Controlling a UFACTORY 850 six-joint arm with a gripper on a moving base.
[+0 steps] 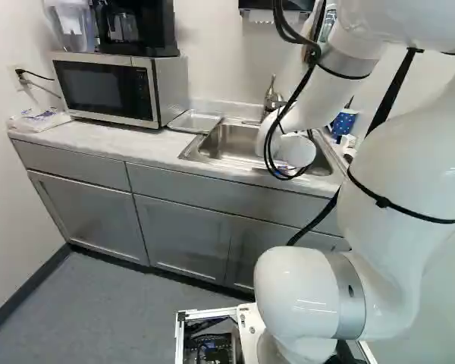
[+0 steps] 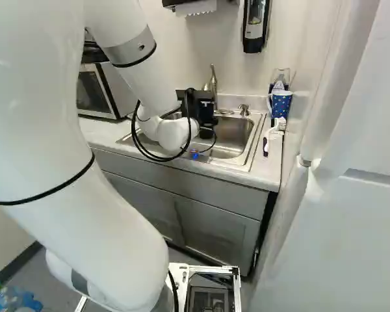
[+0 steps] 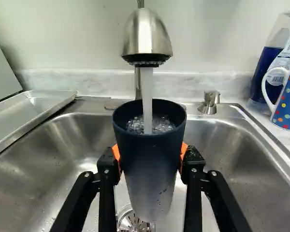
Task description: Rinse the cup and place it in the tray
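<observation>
Wrist view, and seeing the tool [image 2: 200,107] clamped from both sides on the dark cup [image 3: 150,169]. Held upright over the sink [image 3: 34,179], right under the running faucet [image 3: 146,38], bubbling inside with water! Over to the left base view, spotting the metal tray [image 1: 194,122], upper middle, beside the sink. Upper right in the right base view, catching a dotted mug [image 2: 281,104].

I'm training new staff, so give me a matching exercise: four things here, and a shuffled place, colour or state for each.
1. Cup
2. Tray
3. Faucet
4. Mug

A. Running water
B. Blue with coloured dots
C. Between the microwave and the sink's basin
D. Held in the gripper, under the stream

Pairs: 1-D, 2-C, 3-A, 4-B
</observation>
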